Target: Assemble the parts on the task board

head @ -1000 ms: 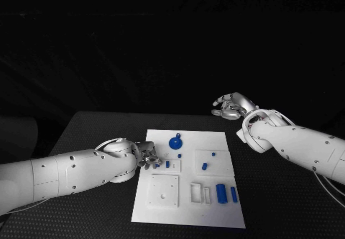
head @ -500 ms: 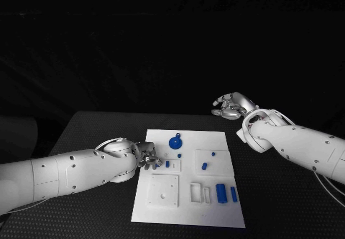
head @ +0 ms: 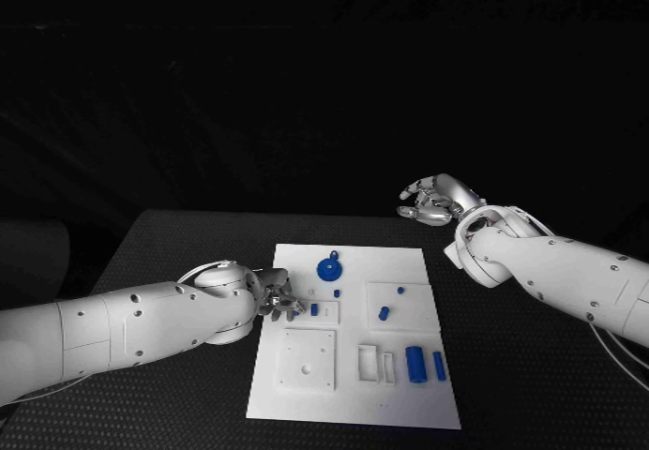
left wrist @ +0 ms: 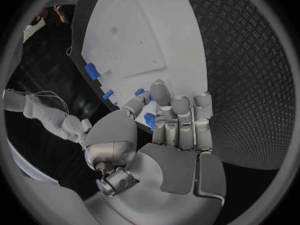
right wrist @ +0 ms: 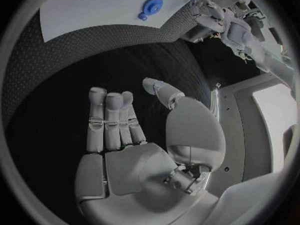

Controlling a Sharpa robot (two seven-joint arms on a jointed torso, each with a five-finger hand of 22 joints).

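The white task board (head: 354, 328) lies flat on the black table (head: 162, 244) and serves as the reference for all positions below.

Left hand (head: 278, 292): positioned at the board's left edge, about mid-length. Its fingers (left wrist: 181, 116) are curled together over the board surface, and a small blue part (left wrist: 150, 120) sits at the fingertips, between the thumb and the other fingers. Whether the hand actually grips this part cannot be told.

Right hand (head: 435, 200): raised beyond the board's far right corner, well apart from the board and over the table's far edge. It holds nothing; its fingers (right wrist: 112, 120) are extended side by side, with the thumb set apart.

Parts on the board:
- A round blue disc (head: 330, 270) with a small stem lies near the far end.
- A small blue peg (head: 384, 313) stands in the middle right section.
- Two blue cylinders (head: 425, 365) lie side by side near the right edge of the near end.
- A short blue piece (head: 315, 308) sits just beside the left hand.
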